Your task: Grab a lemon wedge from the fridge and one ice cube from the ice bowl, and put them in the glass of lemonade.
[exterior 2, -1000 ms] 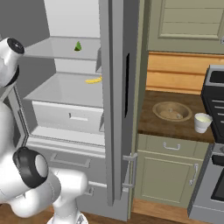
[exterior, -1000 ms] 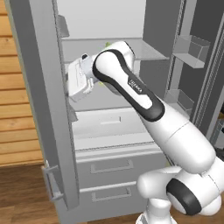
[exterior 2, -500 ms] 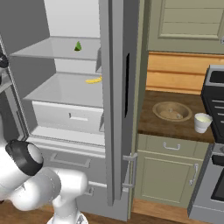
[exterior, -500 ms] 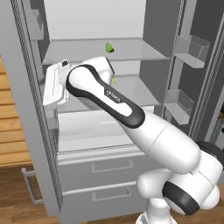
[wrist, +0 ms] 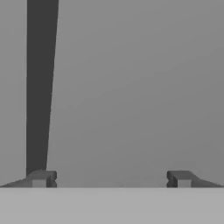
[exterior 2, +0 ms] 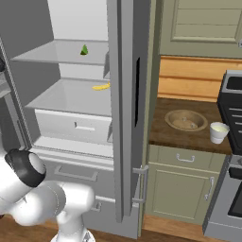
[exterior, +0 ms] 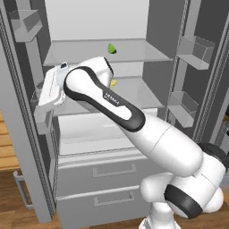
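Lemon wedge, small yellow (exterior: 114,82), lies on the grey steel fridge's (exterior 2: 124,118) middle shelf, right of my gripper (wrist: 109,178); jaws spread wide, empty, facing the left door's inner wall.

Your fridge (exterior 2: 124,94) stands open, a yellow wedge (exterior 2: 100,87) on its middle shelf; on the counter, the tan bowl (exterior 2: 185,120) sits beside the glass (exterior 2: 219,132).
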